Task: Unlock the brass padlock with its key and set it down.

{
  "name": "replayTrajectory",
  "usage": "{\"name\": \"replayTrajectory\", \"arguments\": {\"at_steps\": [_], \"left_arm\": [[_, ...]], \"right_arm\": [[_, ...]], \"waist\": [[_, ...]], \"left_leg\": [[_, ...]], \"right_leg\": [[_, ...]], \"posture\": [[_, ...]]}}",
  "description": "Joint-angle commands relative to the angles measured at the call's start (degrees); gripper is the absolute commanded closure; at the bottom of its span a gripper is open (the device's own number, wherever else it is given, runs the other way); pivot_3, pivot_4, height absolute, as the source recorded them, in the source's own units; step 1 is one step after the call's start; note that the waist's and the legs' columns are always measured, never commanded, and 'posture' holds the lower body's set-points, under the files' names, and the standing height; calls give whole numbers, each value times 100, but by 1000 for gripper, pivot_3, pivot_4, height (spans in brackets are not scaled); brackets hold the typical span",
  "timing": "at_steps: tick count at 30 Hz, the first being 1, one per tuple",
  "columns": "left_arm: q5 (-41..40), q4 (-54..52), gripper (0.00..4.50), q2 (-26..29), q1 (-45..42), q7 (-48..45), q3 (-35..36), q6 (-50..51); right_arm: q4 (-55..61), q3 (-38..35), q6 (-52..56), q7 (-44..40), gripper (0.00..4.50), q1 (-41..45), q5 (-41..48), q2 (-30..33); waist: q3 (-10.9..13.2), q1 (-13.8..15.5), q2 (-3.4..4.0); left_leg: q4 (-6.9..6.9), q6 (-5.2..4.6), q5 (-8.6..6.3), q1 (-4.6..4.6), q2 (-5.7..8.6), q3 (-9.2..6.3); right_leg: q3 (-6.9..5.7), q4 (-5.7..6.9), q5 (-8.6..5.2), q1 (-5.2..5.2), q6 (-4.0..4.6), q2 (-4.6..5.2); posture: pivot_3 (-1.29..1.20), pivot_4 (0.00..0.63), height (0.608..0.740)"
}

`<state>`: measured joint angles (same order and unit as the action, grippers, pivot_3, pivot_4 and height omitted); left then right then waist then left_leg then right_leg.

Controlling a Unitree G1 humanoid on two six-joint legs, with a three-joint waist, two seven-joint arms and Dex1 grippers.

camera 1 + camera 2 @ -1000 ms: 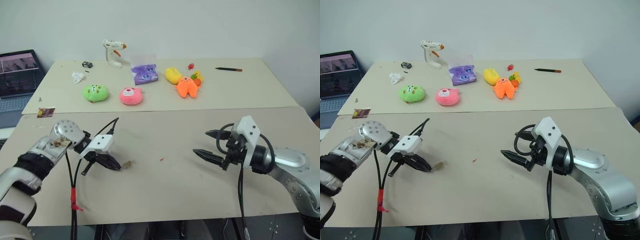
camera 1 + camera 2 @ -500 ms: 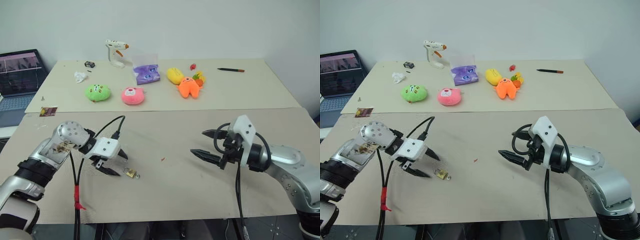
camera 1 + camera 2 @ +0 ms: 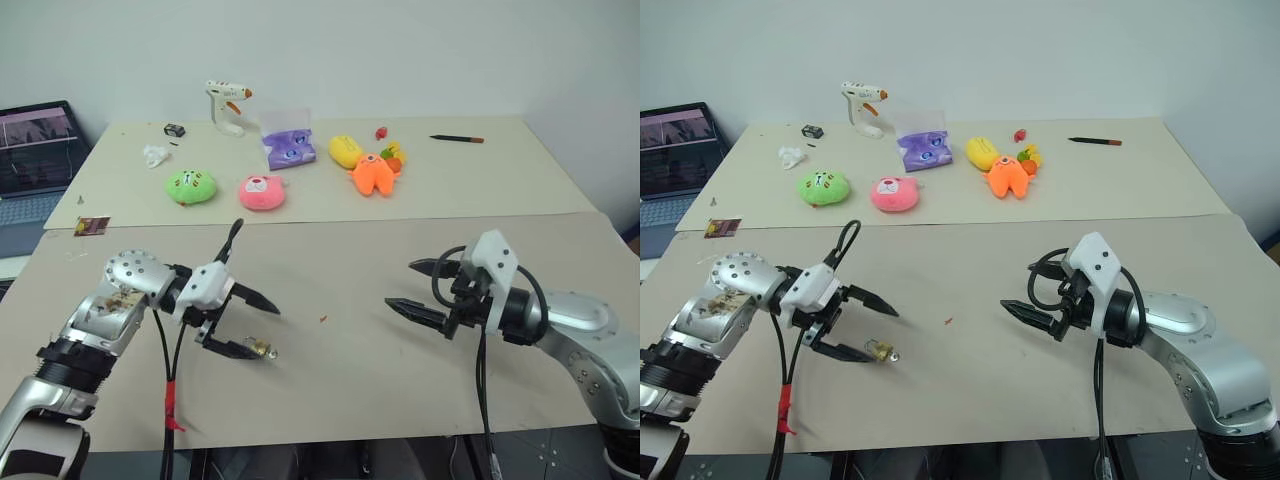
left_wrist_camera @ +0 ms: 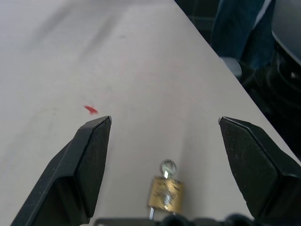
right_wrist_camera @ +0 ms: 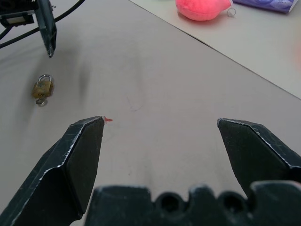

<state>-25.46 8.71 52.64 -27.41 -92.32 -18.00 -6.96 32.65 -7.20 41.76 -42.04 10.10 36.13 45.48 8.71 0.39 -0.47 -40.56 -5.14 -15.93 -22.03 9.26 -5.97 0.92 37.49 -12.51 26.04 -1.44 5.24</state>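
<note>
Padlock [image 3: 262, 349] lies on the table [image 3: 400, 380] by the spread left gripper [image 3: 255, 326]; right gripper [image 3: 412, 288] is spread and empty too. Left wrist view: key [image 4: 167, 167] in the lock, so back off straight.

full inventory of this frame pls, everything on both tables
brass padlock: 1, golden, near table, lying free between the left gripper's open fingers
key: 1, silvery, sticking out of the padlock
red scrap: 1, near table, centre
plush toys: green, pink, yellow, orange, far table
purple pouch: 1, far table
glue gun: 1, white, far table, back
pencil: 1, dark, far table, right
laptop: 1, open, left of the tables
left gripper: black, open, over the padlock
right gripper: black, open, holding nothing
</note>
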Motion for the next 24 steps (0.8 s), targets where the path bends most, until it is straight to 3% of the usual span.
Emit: {"name": "replayTrajectory", "arguments": {"at_steps": [1,6,11,23,24], "left_arm": [[556,800,606,-136,-147,-18,-180,-1009],[1338,2033,606,-894,-631,0,-193,-1945],[1405,2639,606,-1322,-990,-18,-257,-2234],[1092,3072,606,-1112,-1309,-18,-897,-2314],[1024,3043,853,-1078,-1295,-18,-964,-2237]], "right_arm": [[127,-138,-58,-17,0,85,35,60],[70,-70,-57,-15,0,219,14,39],[60,-124,-53,-49,0,220,10,92],[211,-244,-19,49,0,32,37,142],[212,-239,-24,63,0,34,33,135]], "waist": [[0,23,1],[-1,87,1],[-2,70,1],[-4,29,4],[-4,23,4]], "left_leg": [[8,0,0,8,0,0],[37,1,2,17,-1,-2],[31,0,2,-4,0,-1],[31,-1,2,-1,0,-1],[31,-1,2,0,0,-1]], "right_leg": [[0,-6,0,0,0,1],[-8,-42,16,-11,-2,2],[-10,-38,20,-8,-3,4],[-6,-38,20,-11,-3,3],[-6,-38,20,-11,-3,2]], "posture": [[0,150,740],[0,150,740],[0,150,740],[0,150,740],[0,150,740]]}}
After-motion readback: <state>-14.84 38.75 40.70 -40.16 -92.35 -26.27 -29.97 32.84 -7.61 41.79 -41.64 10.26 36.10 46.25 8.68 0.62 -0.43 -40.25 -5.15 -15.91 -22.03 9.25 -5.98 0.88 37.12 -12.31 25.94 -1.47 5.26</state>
